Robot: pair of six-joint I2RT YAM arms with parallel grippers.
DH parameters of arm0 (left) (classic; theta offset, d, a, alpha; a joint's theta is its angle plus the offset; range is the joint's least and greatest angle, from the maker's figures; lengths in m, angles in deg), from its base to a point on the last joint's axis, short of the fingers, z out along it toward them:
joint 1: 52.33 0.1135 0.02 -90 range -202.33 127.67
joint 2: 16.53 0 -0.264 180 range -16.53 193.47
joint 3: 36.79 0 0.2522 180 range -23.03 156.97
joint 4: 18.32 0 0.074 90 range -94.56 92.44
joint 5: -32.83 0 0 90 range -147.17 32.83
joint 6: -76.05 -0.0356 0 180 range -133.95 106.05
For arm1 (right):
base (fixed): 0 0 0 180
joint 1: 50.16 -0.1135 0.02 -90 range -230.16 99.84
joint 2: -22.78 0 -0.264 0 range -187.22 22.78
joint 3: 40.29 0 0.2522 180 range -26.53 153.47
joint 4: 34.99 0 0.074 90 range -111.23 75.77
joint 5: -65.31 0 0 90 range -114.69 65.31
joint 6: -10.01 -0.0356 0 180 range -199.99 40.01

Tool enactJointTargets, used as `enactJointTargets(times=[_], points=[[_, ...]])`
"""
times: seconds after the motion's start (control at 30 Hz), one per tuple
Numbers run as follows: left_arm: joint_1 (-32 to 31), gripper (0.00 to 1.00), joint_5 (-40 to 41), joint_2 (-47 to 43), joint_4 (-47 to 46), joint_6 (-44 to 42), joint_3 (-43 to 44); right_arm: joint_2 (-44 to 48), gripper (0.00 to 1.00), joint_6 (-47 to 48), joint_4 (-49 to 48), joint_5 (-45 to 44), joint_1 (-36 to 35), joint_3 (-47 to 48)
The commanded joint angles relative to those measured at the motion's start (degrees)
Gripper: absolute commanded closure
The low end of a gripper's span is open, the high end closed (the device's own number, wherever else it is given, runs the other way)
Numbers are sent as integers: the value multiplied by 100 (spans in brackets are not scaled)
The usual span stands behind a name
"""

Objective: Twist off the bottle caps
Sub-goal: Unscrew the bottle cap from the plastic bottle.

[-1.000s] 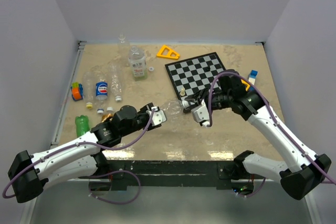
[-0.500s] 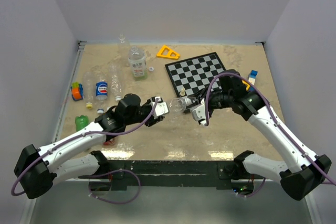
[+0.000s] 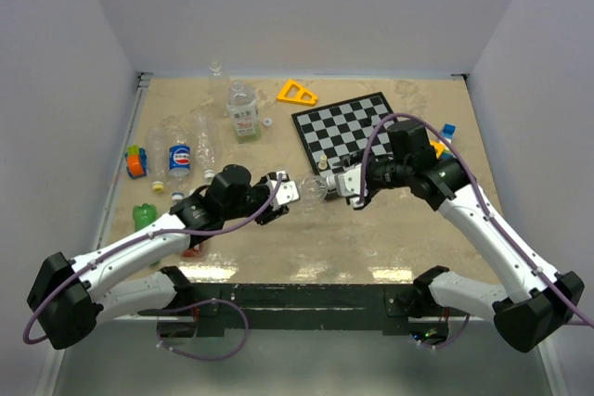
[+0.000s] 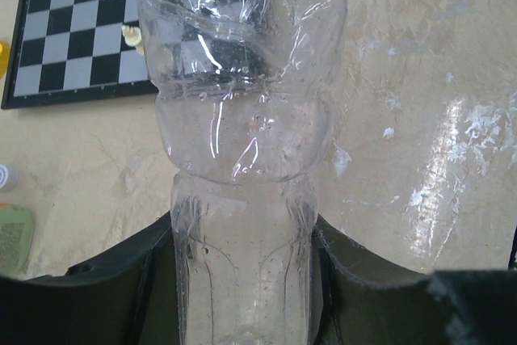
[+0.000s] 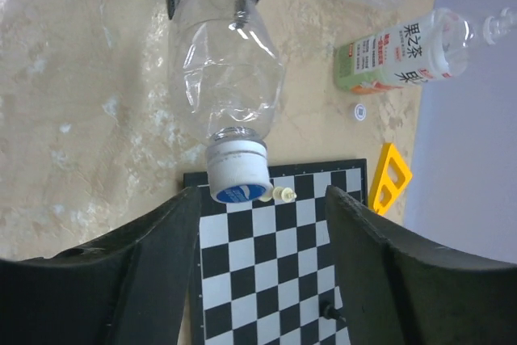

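**Right gripper releases the cap**

The right gripper (image 5: 260, 193) has let go and drawn back toward 3 o'clock. Its jaws now stand apart, clear of the white cap (image 5: 237, 169) on both sides. The cap sits on the neck of the clear bottle (image 4: 242, 143), pointing to 3 o'clock. The left gripper (image 3: 283, 192) clamps the bottle's body from 9 o'clock, at 7 o'clock from the chessboard (image 3: 348, 127).

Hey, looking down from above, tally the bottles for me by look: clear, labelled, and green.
Clear bottles: 4
Labelled bottles: 2
Green bottle: 1
Total: 7 in plain view; the left arm may hide more.
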Motion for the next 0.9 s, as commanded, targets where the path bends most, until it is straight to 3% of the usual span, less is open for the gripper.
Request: enactJointTargets(times=[0.0, 0.23, 0.27, 0.33, 0.43, 0.63, 0.87], points=[[-43, 100, 520, -244, -35, -101, -211, 91, 26, -1264, -298, 387, 85, 419], [-51, 100, 1056, -437, -43, -110, -308, -128, 9, -1538, 879, 1178, 1094, 1069], [-51, 100, 1065, -446, -43, -109, -308, -164, 2, -1634, 924, 1195, 1139, 1078], [-51, 100, 1065, -446, -61, -66, -299, -164, 2, -2430, 566, 1196, 1200, 930], [-69, 100, 1118, -429, -70, -57, -308, -190, 2, -4768, -989, 818, 1254, 499], [-69, 100, 1224, -411, -79, -13, -317, -893, 8, -4948, -816, 1652, 1271, 630], [-69, 100, 1188, -367, -79, 22, -282, -1411, 16, -5449, -1150, 1627, 824, 604]])
